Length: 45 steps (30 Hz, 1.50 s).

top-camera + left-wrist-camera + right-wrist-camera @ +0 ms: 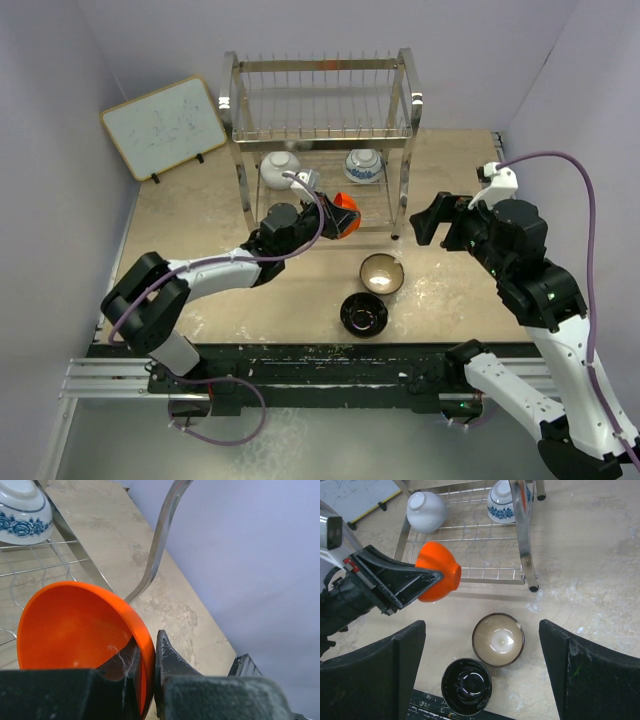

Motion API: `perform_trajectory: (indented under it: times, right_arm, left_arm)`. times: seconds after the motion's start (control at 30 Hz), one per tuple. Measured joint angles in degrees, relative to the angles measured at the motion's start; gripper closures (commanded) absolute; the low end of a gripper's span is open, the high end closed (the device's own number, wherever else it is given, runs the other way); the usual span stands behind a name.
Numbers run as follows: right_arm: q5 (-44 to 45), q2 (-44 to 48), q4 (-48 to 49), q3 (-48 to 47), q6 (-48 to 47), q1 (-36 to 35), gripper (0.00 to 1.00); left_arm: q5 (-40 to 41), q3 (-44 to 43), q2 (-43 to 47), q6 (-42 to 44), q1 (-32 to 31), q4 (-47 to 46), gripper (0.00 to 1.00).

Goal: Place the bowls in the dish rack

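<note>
Top external view, with both wrist views: I read the left gripper [330,213] as clamped on the bright orange-red round bowl [347,210], one finger inside the rim and one outside, as the left wrist view shows plainly. The bowl hangs on edge beyond the fingertips, its hollow turned back toward the wrist camera and its foot pointing away. To the left of this hand, and slightly below it, lies the grid shelf of the tall shiny steel wire dish rack [322,65]; the bowl overlaps the shelf's near rail but I cannot tell whether it touches the wires. Farther back on the same shelf sit the plain white bowl [280,168], on the left, and the blue-and-white patterned bowl [364,165], on the right, with bare grid between them and the held bowl. I judge that the coming placement depends on this sideways line: the free wires are off to the left of the fingers. The right gripper [432,222] is spread wide and holds nothing. Below and ahead of it on the stone-patterned table [450,170] stand the tan-brown bowl with pale inside [382,273] and, touching or just beside it, the glossy black bowl [364,314], both nearer this arm and not yet loaded.
</note>
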<state>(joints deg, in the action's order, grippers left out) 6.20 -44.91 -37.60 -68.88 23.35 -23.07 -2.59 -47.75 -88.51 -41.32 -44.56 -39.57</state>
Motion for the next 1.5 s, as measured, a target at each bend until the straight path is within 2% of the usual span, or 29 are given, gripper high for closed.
perform_trajectory:
  times: [0.33, 0.7, 1.23, 1.5]
  right_arm:
    - [0.02, 0.09, -0.28, -0.35, -0.04, 0.0, 0.04]
    - [0.22, 0.09, -0.76, -0.42, -0.52, 0.0, 0.03]
    - [0.79, -0.04, -1.49, -0.74, -0.9, 0.0, 0.03]
    - [2.03, -0.42, -1.51, -0.74, -1.68, 0.0, 0.03]
  left_arm:
    - [-8.87, -3.48, -11.47, -10.8, 4.24, -14.97, 1.0]
    - [-14.16, -10.64, -23.98, -22.53, 9.07, -27.65, 1.0]
    - [-16.74, -31.89, -39.91, -29.62, 10.45, -28.61, 1.0]
    - [-16.7, -33.79, -47.47, -32.33, 10.91, -28.92, 1.0]
